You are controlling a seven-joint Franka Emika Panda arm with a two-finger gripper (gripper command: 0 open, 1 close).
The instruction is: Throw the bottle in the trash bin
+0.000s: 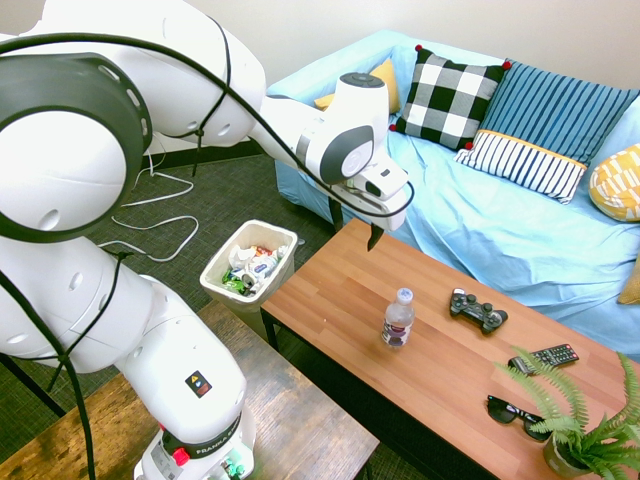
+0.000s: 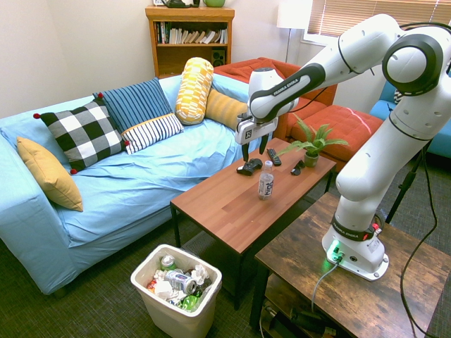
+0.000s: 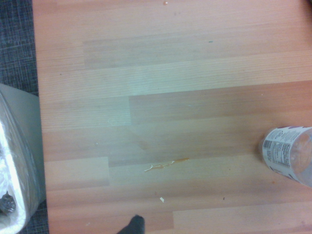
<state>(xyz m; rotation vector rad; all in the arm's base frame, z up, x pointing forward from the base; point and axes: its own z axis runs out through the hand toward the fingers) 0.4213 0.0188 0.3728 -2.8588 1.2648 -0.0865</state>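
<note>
Second exterior view shows the bottle (image 2: 266, 179) upright on the tabletop (image 2: 225, 204), apart from the wide-open, empty tool (image 2: 254, 149) hanging above; light, thin-walled and probably slick, it seems best pinched gently around its labelled middle before going to the trash bin (image 2: 176, 292).
</note>
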